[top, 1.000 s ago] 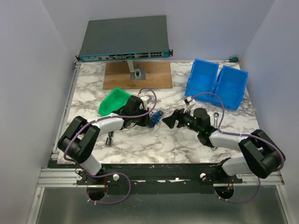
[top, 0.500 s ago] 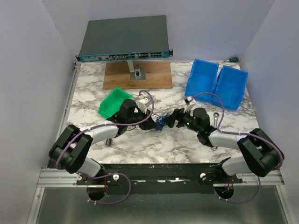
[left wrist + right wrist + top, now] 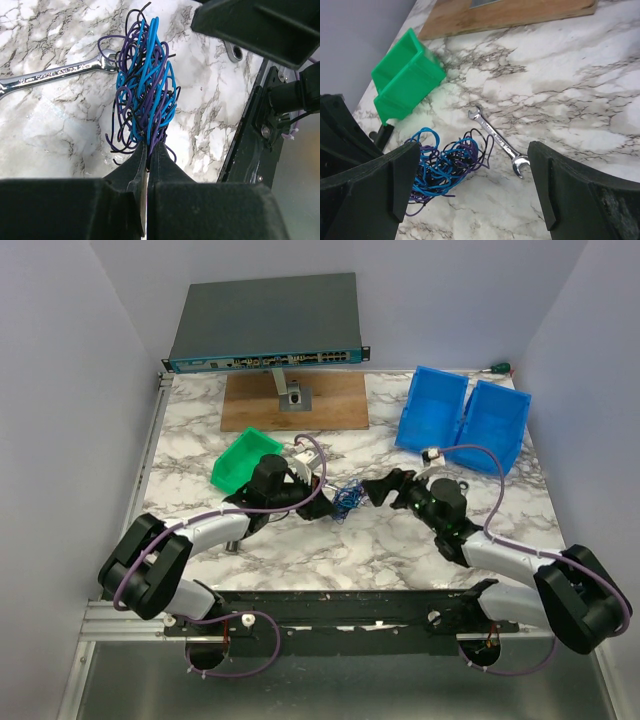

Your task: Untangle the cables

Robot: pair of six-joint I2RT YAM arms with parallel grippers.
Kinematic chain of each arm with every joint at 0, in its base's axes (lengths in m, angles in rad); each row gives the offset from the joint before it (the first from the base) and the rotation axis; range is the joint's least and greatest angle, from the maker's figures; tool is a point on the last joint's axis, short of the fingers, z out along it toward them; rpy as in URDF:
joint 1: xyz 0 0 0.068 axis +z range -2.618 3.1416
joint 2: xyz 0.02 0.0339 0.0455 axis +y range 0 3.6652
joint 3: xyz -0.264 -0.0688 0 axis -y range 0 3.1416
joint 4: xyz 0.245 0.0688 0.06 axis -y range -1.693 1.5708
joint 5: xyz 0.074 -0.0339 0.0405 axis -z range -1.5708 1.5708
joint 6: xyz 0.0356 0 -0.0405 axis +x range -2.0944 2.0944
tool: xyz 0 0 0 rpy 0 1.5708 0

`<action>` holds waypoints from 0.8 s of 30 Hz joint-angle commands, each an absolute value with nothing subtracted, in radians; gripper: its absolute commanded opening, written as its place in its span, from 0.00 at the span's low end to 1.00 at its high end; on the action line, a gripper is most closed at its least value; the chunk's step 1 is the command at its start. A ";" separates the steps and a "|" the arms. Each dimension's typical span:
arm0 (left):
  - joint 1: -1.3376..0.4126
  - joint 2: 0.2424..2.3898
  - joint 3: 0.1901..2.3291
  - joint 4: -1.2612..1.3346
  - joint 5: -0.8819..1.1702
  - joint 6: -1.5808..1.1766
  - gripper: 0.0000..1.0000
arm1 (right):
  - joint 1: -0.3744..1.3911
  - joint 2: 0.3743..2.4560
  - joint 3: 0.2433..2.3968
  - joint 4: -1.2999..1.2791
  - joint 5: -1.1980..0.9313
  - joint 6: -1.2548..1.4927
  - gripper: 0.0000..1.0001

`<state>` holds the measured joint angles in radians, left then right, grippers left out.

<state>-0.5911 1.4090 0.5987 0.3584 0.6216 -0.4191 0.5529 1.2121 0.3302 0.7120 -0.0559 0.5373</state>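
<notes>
We judge the job barely begun: the cables [image 3: 145, 85] lie as one knotted bundle near the centre of the worktop [image 3: 300, 540]. Our left gripper [image 3: 147, 145] pinches the bundle's end strands, and the right gripper [image 3: 475, 175] stands spread wide beside it, seemingly touching nothing.

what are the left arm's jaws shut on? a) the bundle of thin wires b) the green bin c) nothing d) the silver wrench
a, the left jaws pinch the cables in the left wrist view, while the wrench lies ungripped
</notes>
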 commanded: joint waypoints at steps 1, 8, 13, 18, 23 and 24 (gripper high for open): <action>-0.594 1.382 0.596 0.384 0.621 -0.403 0.00 | 0.536 1.177 0.301 0.712 0.033 0.559 0.95; -0.595 1.336 0.561 0.421 0.605 -0.405 0.00 | 0.534 1.319 0.361 0.750 -0.161 0.540 0.77; -0.597 1.332 0.550 0.447 0.614 -0.410 0.00 | 0.536 1.436 0.398 0.854 -0.394 0.566 0.76; -0.604 1.353 0.566 0.435 0.628 -0.407 0.00 | 0.535 1.484 0.421 0.884 -0.471 0.577 0.56; -0.606 1.331 0.557 0.434 0.606 -0.402 0.00 | 0.535 1.481 0.422 0.880 -0.458 0.577 0.07; -0.606 1.322 0.552 0.435 0.590 -0.404 0.00 | 0.536 1.467 0.420 0.857 -0.422 0.570 0.01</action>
